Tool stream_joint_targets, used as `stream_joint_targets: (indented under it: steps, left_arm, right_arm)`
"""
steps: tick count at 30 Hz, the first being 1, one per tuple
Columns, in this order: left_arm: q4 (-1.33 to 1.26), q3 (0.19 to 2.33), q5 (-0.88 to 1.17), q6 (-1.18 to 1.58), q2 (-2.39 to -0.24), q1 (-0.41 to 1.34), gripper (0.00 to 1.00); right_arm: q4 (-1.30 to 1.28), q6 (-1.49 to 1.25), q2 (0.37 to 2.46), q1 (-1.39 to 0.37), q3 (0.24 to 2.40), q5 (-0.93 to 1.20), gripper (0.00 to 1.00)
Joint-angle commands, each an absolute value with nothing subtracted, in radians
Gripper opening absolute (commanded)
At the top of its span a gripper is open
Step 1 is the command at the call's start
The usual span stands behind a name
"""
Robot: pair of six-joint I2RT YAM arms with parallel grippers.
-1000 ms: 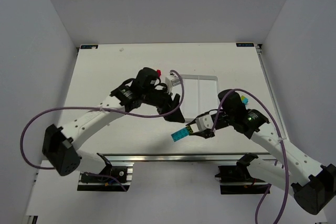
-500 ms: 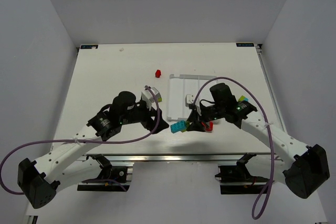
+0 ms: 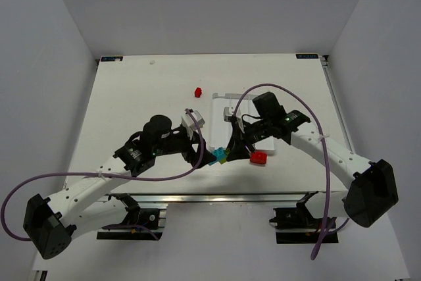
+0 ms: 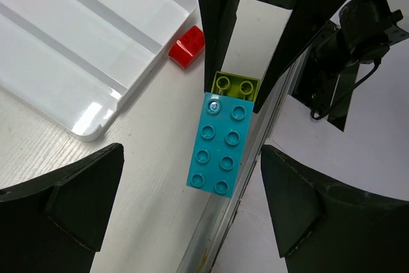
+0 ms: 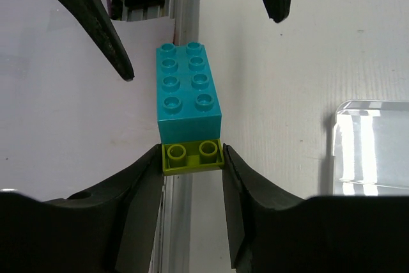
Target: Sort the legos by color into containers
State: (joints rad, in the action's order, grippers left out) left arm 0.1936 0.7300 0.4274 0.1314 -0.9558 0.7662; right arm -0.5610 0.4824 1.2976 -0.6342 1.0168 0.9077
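My right gripper (image 5: 192,158) is shut on a small lime lego (image 5: 192,156). A longer cyan lego (image 5: 187,87) is stuck to it and sticks out in front. The pair hangs over the table's near edge (image 3: 220,157). My left gripper (image 4: 192,215) faces it, open wide, with its fingers (image 4: 70,202) on either side of the cyan lego's (image 4: 217,145) free end and clear of it. A red lego (image 4: 186,46) lies on the table by the white tray's (image 4: 96,43) near corner. Another red lego (image 3: 197,91) lies left of the tray's far end.
The table's metal front rail (image 4: 211,241) runs right under the held bricks. My right arm (image 3: 296,133) crosses over the tray (image 3: 220,97) and hides most of its containers. Purple cables (image 3: 263,87) loop off both arms.
My left arm has moved a little left, and its jaws have spread wider. My right gripper has carried the joined bricks a little left, toward it.
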Motion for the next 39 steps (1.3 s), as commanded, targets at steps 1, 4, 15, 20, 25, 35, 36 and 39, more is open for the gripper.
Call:
stream_joint_targets:
  steps: [1, 4, 15, 20, 25, 35, 36, 39]
  left_arm:
    - [0.164, 0.724, 0.498, 0.115, -0.968, 0.77, 0.97]
    - [0.163, 0.724, 0.538, 0.12, -0.968, 0.77, 0.95]
    - [0.193, 0.729, 0.624, 0.127, -0.977, 0.77, 0.9]
    - [0.196, 0.73, 0.626, 0.133, -0.979, 0.77, 0.77]
    - [0.233, 0.75, 0.634, 0.129, -1.008, 0.77, 0.61]
    - [0.242, 0.756, 0.635, 0.13, -1.022, 0.77, 0.32]
    - [0.238, 0.756, 0.637, 0.129, -1.023, 0.77, 0.29]
    - [0.233, 0.764, 0.632, 0.13, -1.016, 0.77, 0.12]
  right_arm:
    - [-0.598, 0.503, 1.305, -0.63, 1.074, 0.973, 0.0]
    - [-0.601, 0.531, 1.308, -0.63, 1.078, 0.999, 0.0]
    - [-0.721, 0.683, 1.356, -0.629, 1.14, 1.1, 0.0]
    - [-0.719, 0.684, 1.353, -0.627, 1.134, 1.091, 0.0]
    - [-0.712, 0.686, 1.35, -0.626, 1.129, 1.091, 0.0]
    - [-0.71, 0.681, 1.358, -0.604, 1.129, 1.097, 0.0]
    - [-0.709, 0.681, 1.358, -0.607, 1.127, 1.094, 0.0]
    - [-0.71, 0.684, 1.361, -0.603, 1.117, 1.082, 0.0]
